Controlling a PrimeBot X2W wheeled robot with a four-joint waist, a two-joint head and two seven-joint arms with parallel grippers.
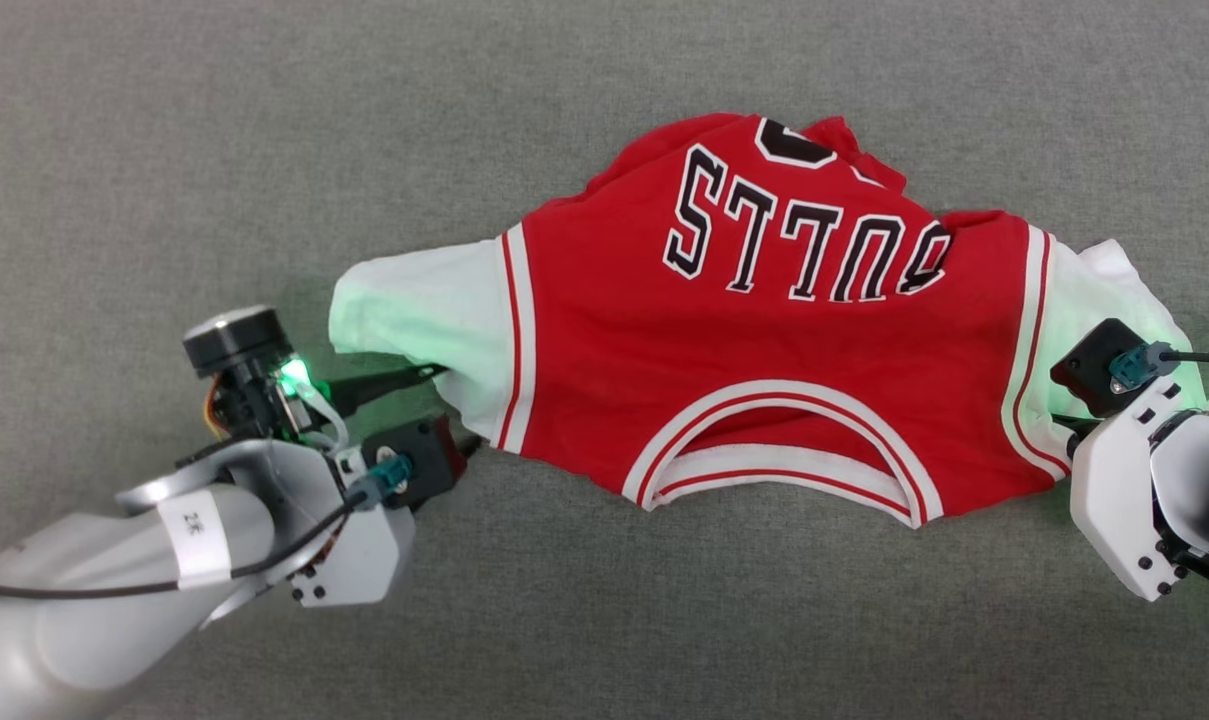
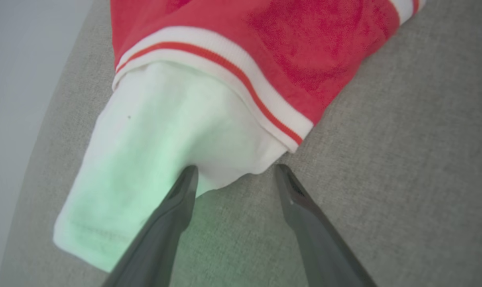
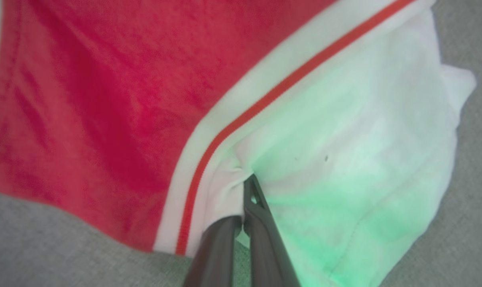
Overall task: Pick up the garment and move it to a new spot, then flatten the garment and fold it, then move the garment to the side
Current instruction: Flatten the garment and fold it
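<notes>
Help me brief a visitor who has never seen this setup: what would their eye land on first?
The red jersey shirt with upside-down black lettering, spread across the middle of the grey surface. At one white sleeve, the right gripper pinches the fabric beside the striped trim, while the left gripper has its fingers open at the other sleeve's edge.

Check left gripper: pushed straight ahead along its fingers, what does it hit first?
The garment, at its white sleeve. The left gripper is open, fingertips at the sleeve's edge beside the striped trim, so cloth would enter the gap almost at once. Height above the grey surface is unclear.
</notes>
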